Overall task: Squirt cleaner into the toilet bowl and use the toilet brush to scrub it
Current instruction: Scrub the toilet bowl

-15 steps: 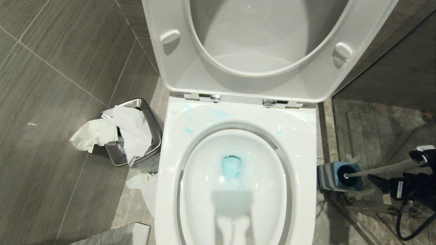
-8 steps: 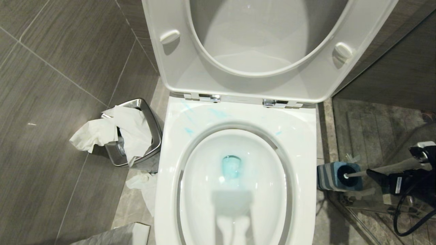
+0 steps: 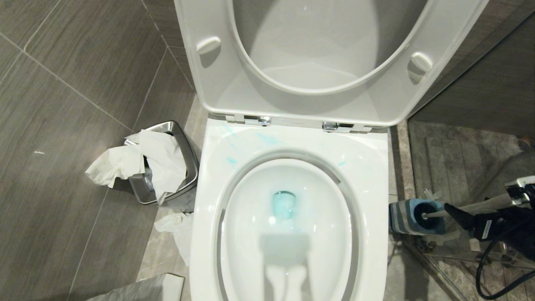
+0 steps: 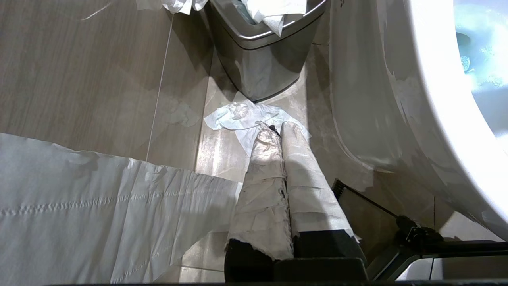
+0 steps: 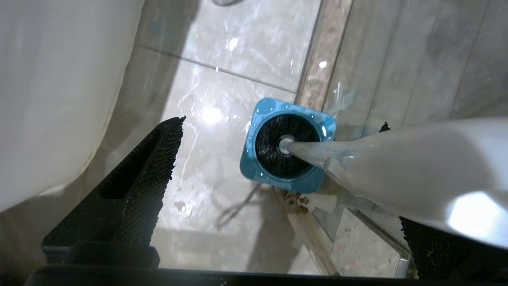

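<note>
The toilet bowl (image 3: 376,175) stands with seat and lid raised. Turquoise cleaner streaks (image 3: 267,139) mark its back rim, and the water (image 3: 284,205) is tinted blue. The toilet brush handle (image 3: 493,202) leans out of a blue square holder (image 3: 401,217) on the floor to the bowl's right, its dark bristle head (image 5: 274,159) inside. My right gripper (image 3: 457,209) hangs open over the holder. The white handle (image 5: 397,163) runs close along one finger; contact cannot be told. My left gripper (image 4: 276,129), its fingers wrapped in white, is shut and empty beside the bowl.
A steel bin (image 3: 184,138) stuffed with tissue stands left of the toilet. More tissue (image 3: 175,225) lies on the floor before it. A glass shower partition (image 3: 459,146) and its floor rail sit right behind the holder. A sheet of toilet paper (image 4: 79,206) hangs by the left arm.
My right gripper has tilted and crept along the brush handle towards the holder, staying open. The brush and the left arm have not moved.
</note>
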Robot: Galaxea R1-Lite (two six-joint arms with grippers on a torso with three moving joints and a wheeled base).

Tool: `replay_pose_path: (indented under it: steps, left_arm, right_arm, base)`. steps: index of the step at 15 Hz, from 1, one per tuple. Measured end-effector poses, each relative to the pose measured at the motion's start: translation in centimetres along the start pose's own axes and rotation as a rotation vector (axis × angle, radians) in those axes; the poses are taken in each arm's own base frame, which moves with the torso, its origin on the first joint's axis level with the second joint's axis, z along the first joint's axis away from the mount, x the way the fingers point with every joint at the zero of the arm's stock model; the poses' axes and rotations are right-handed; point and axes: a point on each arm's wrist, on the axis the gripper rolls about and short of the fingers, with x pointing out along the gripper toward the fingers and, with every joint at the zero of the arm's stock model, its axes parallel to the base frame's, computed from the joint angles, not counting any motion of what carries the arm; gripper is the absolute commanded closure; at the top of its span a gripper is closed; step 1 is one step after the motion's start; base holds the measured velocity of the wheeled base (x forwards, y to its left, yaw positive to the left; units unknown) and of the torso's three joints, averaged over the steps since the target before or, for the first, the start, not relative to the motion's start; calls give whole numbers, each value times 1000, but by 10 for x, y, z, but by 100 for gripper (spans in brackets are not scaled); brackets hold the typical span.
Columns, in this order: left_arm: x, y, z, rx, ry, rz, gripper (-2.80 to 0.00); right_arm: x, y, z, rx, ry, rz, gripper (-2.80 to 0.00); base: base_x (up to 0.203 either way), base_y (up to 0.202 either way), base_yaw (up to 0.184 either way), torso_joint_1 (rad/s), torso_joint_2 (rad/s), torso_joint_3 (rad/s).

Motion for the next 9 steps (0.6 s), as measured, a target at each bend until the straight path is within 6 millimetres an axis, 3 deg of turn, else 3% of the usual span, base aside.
replay_pose_path:
  steps: [9]
  left_arm:
    - [0, 0, 0, -1, 0, 0, 0]
  right_arm:
    - [-4, -4, -12, 14, -24, -40, -280]
  base:
    - [0, 0, 0, 0, 0, 0]
